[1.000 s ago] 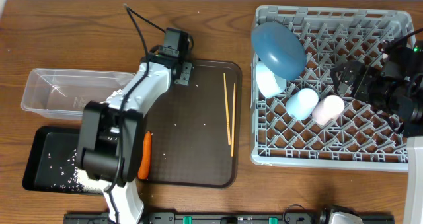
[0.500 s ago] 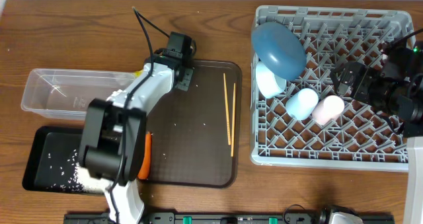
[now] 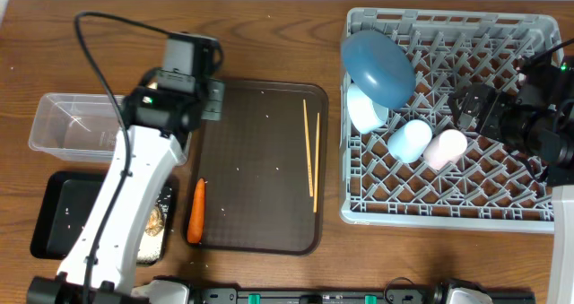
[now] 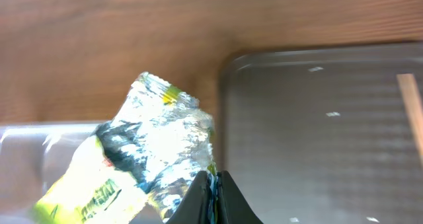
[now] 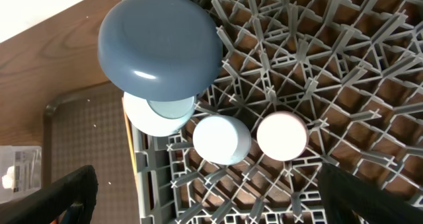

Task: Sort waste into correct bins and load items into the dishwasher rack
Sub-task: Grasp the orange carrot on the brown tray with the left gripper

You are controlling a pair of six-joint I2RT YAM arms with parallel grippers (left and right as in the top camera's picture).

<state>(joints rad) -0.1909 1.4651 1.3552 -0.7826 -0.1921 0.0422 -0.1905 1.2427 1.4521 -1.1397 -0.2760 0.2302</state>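
Bare wood runs along the far edge of the worktop and across its far left corner. Only a narrow strip of wood separates the dark-brown serving tray from the dishwasher rack, which fills the right end.

The clear tub lies near the left edge, with the black tray just in front of it. A brownish lump sits at the black tray's right end.

On the serving tray, the chopsticks lie lengthwise near its right edge. The carrot lies along its left edge towards the front, and a few rice grains are scattered across the middle.

In the rack's far left corner the blue plate leans over the white bowl. The light-blue cup and the pink cup stand side by side just in front of them, mouths down. The right and front parts of the rack show only pegs.

The left gripper has its jaws pressed together on the edge of the yellow-green snack wrapper. The wrapper hangs above the right end of the clear tub, just beside the serving tray's far left corner.

The right gripper hovers over the middle of the rack. Its jaws stand wide apart, holding and touching nothing.
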